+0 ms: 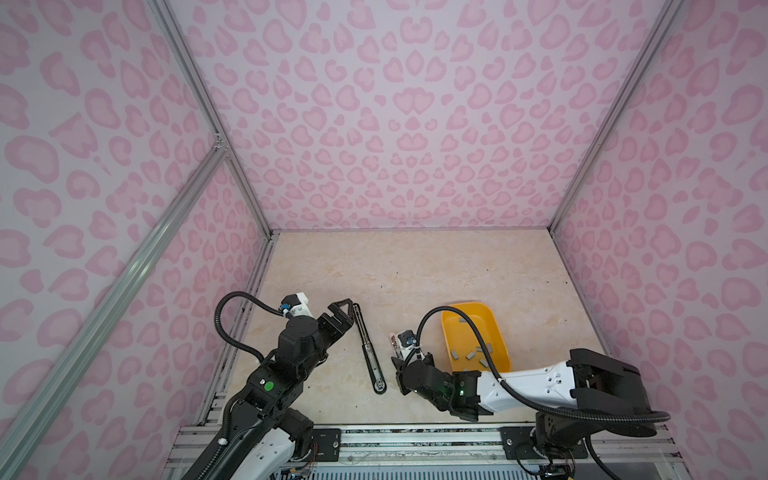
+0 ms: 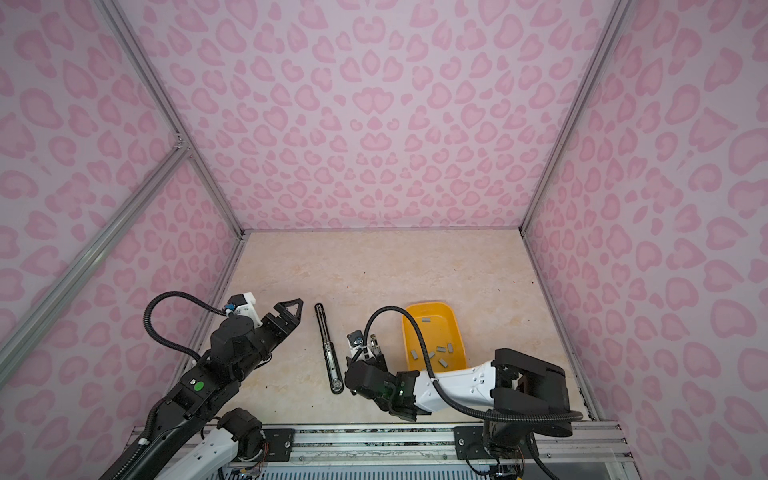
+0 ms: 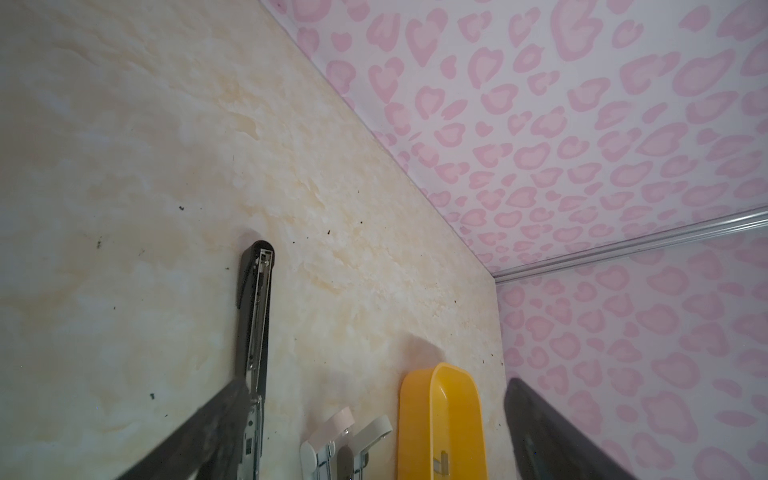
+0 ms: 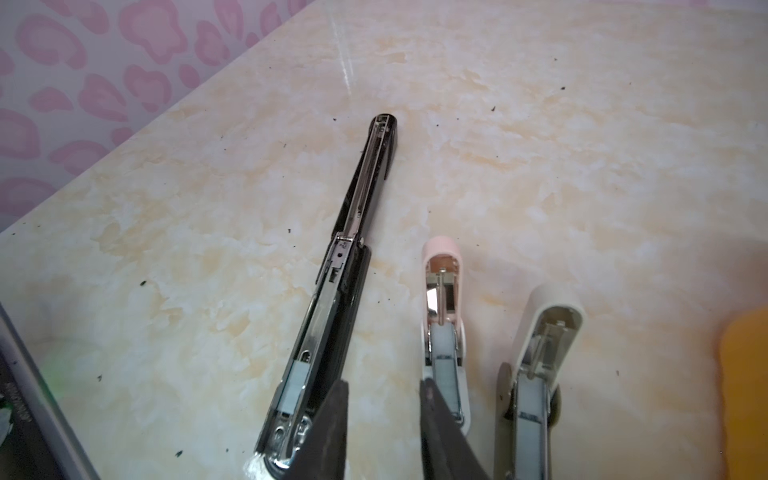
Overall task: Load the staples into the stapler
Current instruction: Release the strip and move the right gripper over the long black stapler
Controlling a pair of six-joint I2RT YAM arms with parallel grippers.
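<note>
the staples (image 1: 454, 354) lie loose in the yellow tray (image 1: 488, 318), lower right of centre in both top views. several grey strips are scattered at its lower end and one lies alone near its upper end. in the right wrist view a grey strip also sits in the open channel of each stapler: the long black stapler (image 4: 345, 257), the pink stapler (image 4: 442, 291) and the cream stapler (image 4: 540, 353). all three are folded open flat on the worktop (image 1: 415, 270). in the top views the black one lies at lower centre, slanting from upper left to lower right. the two small ones lie between it and the tray, mostly hidden there under the right arm. the right gripper (image 4: 384, 388) hangs over the gap between the black and pink staplers, jaws a narrow way apart with nothing between them. the left gripper (image 1: 345, 313) is beside the black stapler's upper end, on its left — jaws wide and empty.
</note>
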